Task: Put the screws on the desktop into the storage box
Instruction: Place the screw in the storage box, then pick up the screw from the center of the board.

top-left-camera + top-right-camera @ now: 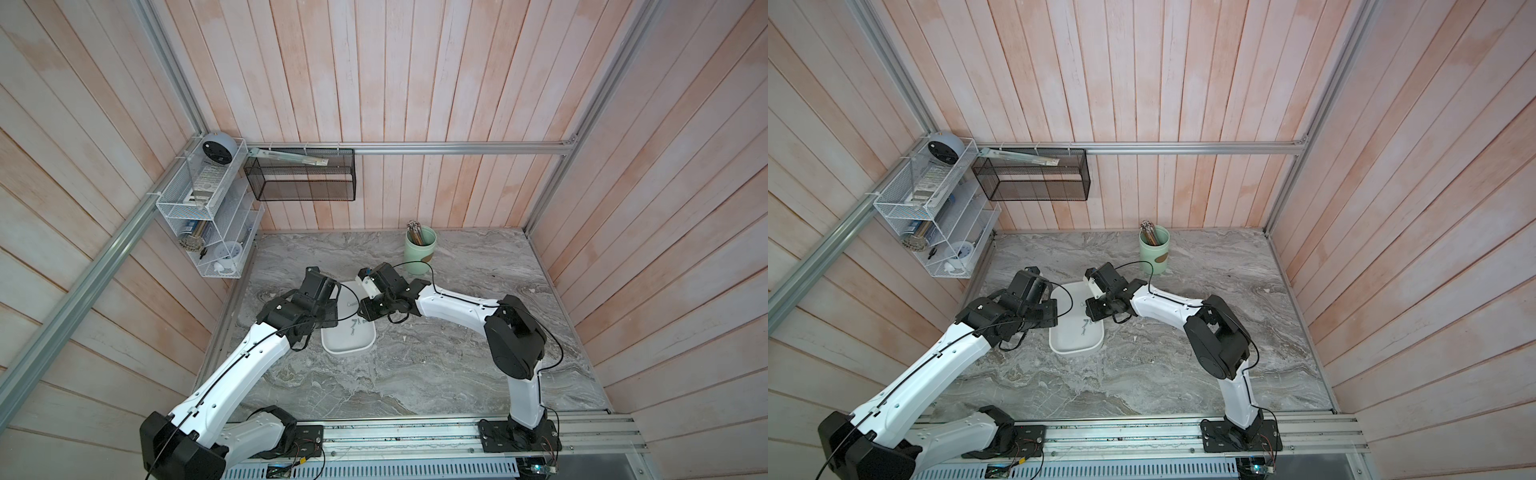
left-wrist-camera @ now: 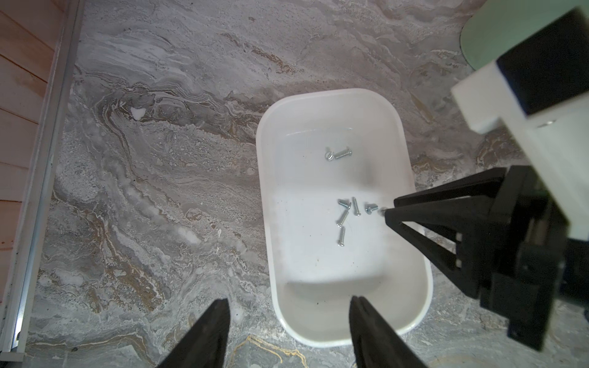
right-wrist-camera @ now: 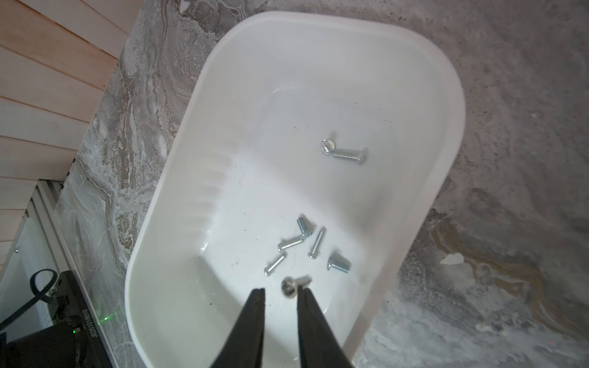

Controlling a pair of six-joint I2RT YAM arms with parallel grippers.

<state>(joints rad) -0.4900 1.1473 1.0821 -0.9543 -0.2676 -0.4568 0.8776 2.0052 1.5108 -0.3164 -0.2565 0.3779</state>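
Left gripper (image 2: 290,301): matte black tapered fingers, spread wide, nothing between them. One tip hangs over the desktop (image 2: 159,191), grey-white marble pattern with wavy veins. The other hangs over a short end of the box (image 2: 266,178).

Box: glossy white plastic, shallow, rounded corners, smooth rim, flat on the desktop between the arms.

Screws (image 2: 347,213): bright silvery, threaded, round-headed. I count five clustered mid-floor in the box and a pair lying apart.

An eighth screw (image 3: 291,284), blurred, sits at the tips of the right gripper (image 3: 280,290). Its jaws stand slightly parted inside the box; the screw is against one fingertip, not pinched.

Pale green cup (image 1: 420,251) stands further right, at the back.

Both top views hide the fingertips under the wrist housings and show the screws as specks. I can resolve them only in the wrist views.
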